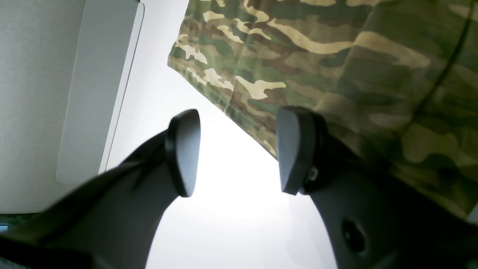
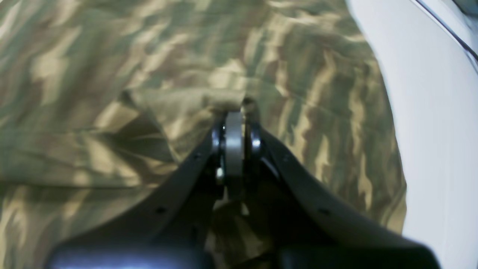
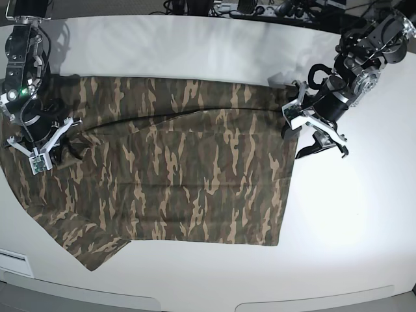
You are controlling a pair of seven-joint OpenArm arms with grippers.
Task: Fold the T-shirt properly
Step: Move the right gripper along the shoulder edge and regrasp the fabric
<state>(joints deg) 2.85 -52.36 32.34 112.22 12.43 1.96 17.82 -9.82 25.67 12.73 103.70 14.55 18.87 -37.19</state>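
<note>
The camouflage T-shirt (image 3: 182, 169) lies spread flat across the white table (image 3: 351, 214), with one sleeve (image 3: 91, 244) reaching toward the front left. At its left end my right gripper (image 3: 67, 145) is shut on a raised pinch of the fabric. In the right wrist view the right gripper (image 2: 234, 117) has its jaws pressed together on a fold of the T-shirt (image 2: 157, 67). My left gripper (image 3: 323, 151) hangs open just off the shirt's right edge. The left wrist view shows the left gripper (image 1: 239, 149) holding nothing, bare table between its pads, and the T-shirt's hem (image 1: 246, 112) beside one pad (image 1: 293, 149).
Cables and equipment (image 3: 260, 8) line the far side of the table. The table's front edge (image 3: 195, 300) runs along the bottom of the base view. A grey panel (image 1: 97, 89) sits past the table's edge in the left wrist view.
</note>
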